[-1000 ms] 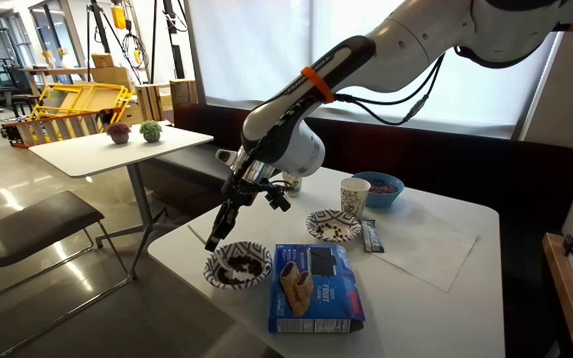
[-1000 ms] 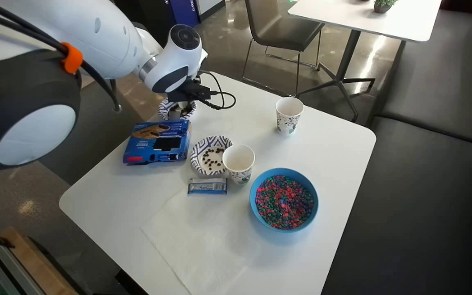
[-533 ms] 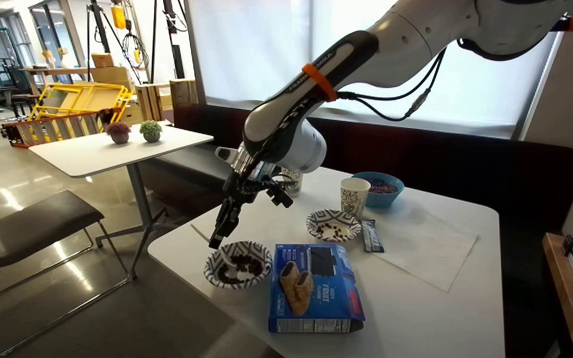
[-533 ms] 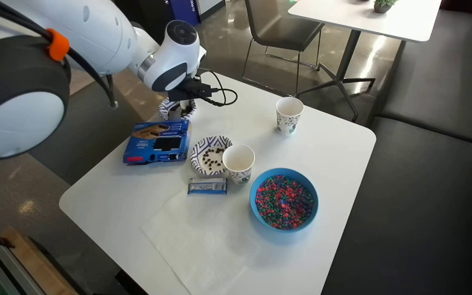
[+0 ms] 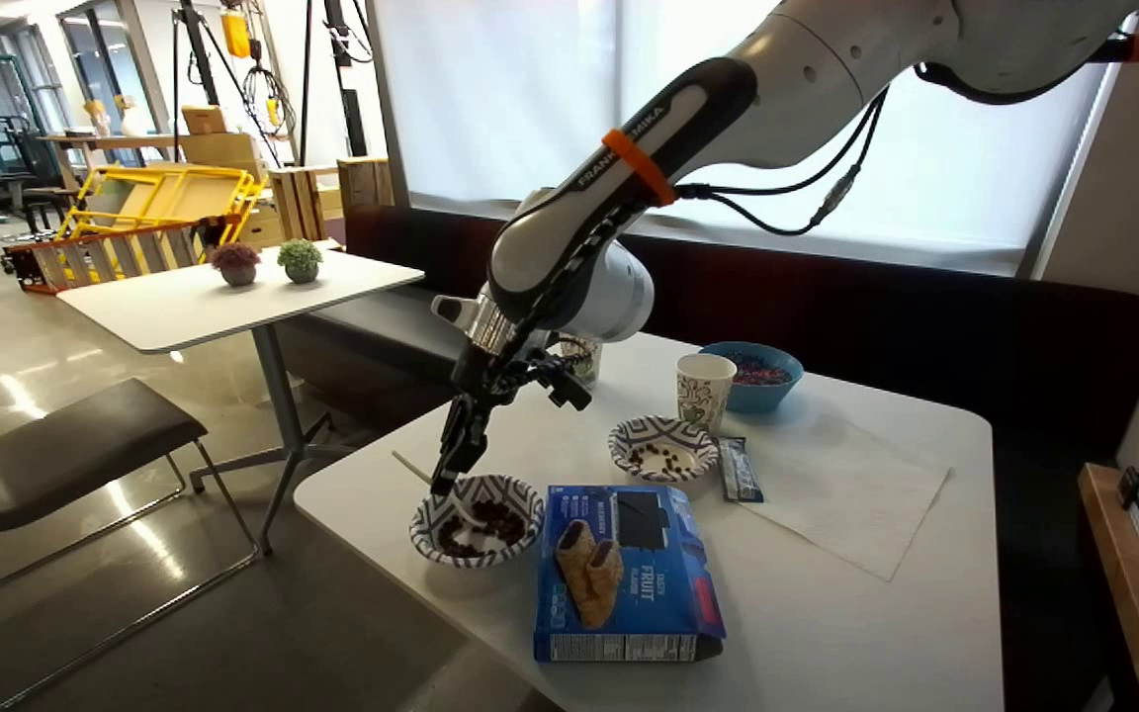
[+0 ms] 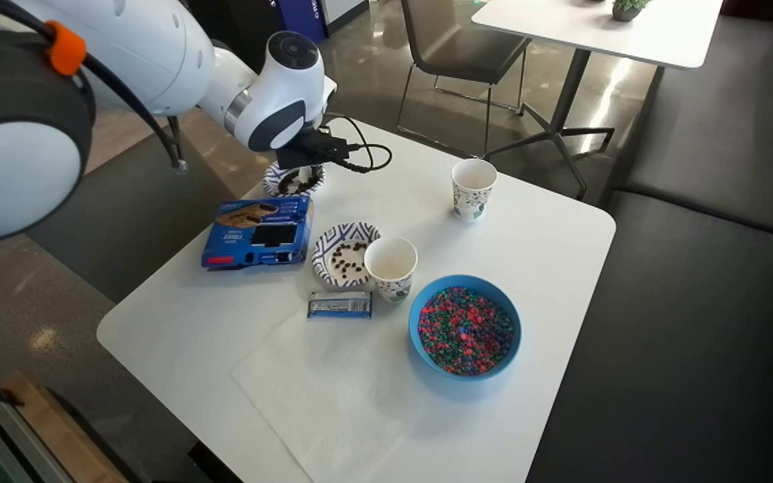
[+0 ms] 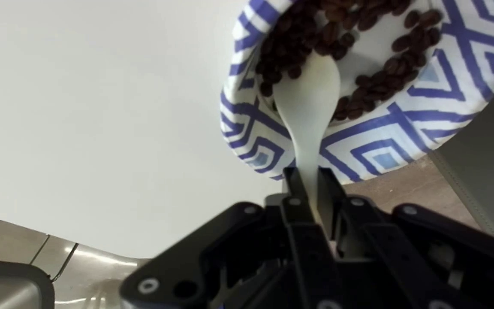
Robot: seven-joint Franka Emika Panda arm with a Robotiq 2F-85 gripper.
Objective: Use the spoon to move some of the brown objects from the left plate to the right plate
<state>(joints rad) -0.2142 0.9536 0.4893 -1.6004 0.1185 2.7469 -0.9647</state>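
The gripper (image 7: pixel 308 174) pinches the white spoon (image 7: pixel 309 96) near the rim of the left plate (image 7: pixel 384 148); the spoon's bowl is inside it, at the brown objects (image 7: pixel 285 40). A blue box (image 5: pixel 629 583) lies just beside the left plate; the right plate (image 5: pixel 663 429), with fewer bits, stands apart from it.

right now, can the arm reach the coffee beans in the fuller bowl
Probably yes: the claw grips the white spoon, its head pointing into the paper bowl, and nothing visible blocks the coffee beans.
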